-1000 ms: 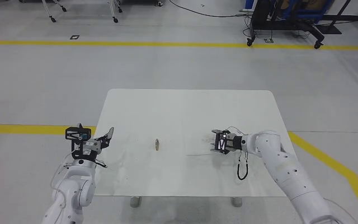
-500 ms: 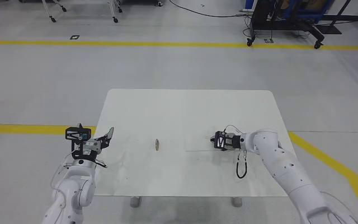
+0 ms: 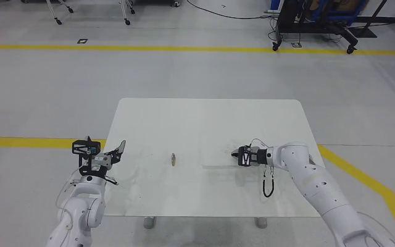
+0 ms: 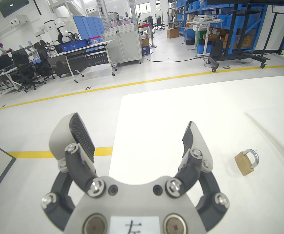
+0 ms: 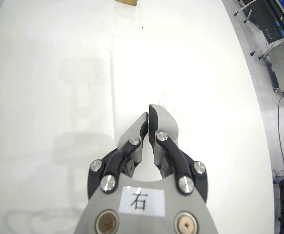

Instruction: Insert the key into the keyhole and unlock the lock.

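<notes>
A small brass padlock with a silver shackle lies on the white table, a little left of its middle. It appears again in the left wrist view and as a brass corner in the right wrist view. My right gripper is low over the table to the right of the padlock, pointing toward it. Its fingers are shut, and a thin jagged metal edge between the pads looks like the key. My left gripper is at the table's left edge, open and empty.
A black cable loop hangs from the right arm over the table's front right part. A faint seam runs across the tabletop. Yellow floor lines and wheeled racks lie beyond the table.
The right gripper's fingers, apart one second ago, have closed together, and the gripper has shifted slightly over the table. The left arm and padlock have not moved.
</notes>
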